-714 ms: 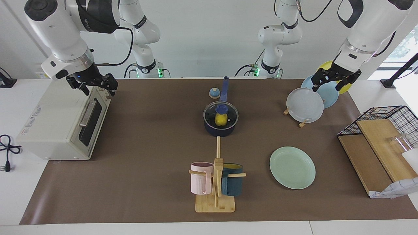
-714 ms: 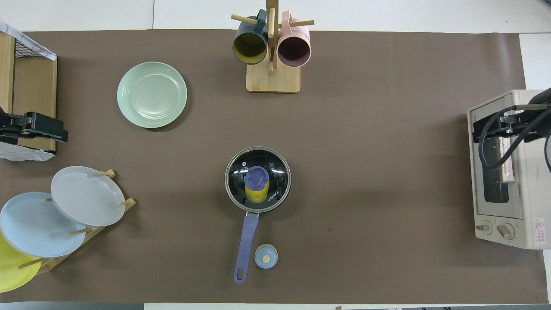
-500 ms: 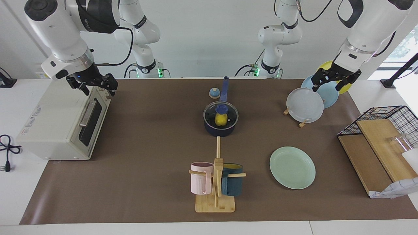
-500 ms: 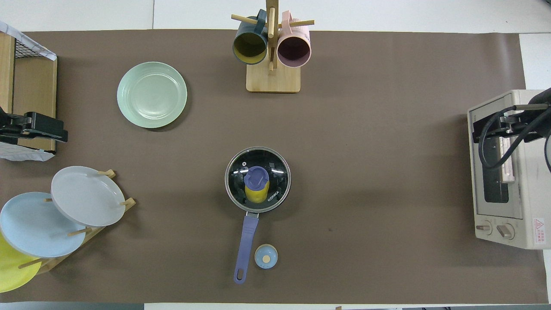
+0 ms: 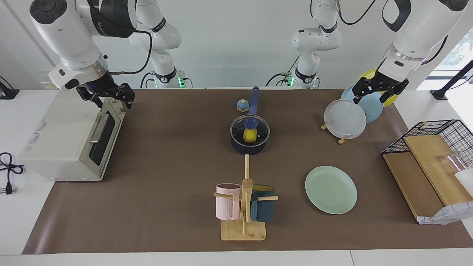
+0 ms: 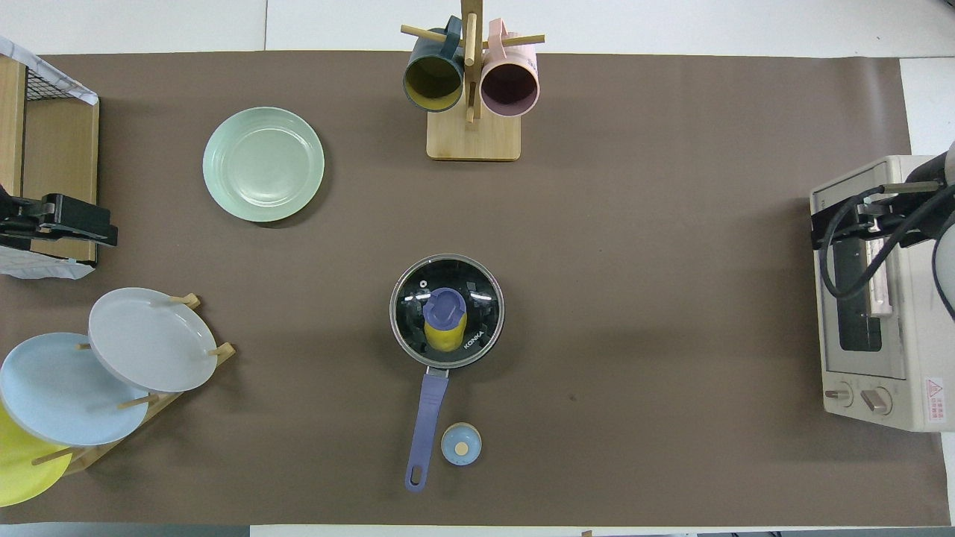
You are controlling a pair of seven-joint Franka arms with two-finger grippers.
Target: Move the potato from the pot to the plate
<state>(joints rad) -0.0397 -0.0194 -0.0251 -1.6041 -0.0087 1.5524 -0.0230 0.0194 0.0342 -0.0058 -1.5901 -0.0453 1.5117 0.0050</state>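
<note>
The navy pot [image 5: 250, 148] stands mid-table with its blue handle [image 6: 425, 418] pointing toward the robots. A glass lid [image 5: 259, 128] with a blue knob covers it. Through the lid the yellow potato [image 5: 250, 136] [image 6: 445, 335] shows inside. The mint-green plate [image 5: 330, 189] [image 6: 263, 164] lies bare, farther from the robots, toward the left arm's end. My left gripper [image 5: 370, 96] [image 6: 82, 224] hangs open over the plate rack. My right gripper [image 5: 112, 101] [image 6: 843, 224] hangs open over the toaster oven. Neither holds anything.
A toaster oven [image 5: 70, 140] stands at the right arm's end. A wooden mug rack [image 5: 244, 229] with a pink and a teal mug stands farther out than the pot. A rack holds grey [image 5: 345, 119], blue and yellow plates. A wire basket [image 5: 439, 129] and a small blue timer [image 5: 242, 105] also stand here.
The right gripper has shifted slightly over the toaster oven. The left arm and all the objects have stayed put.
</note>
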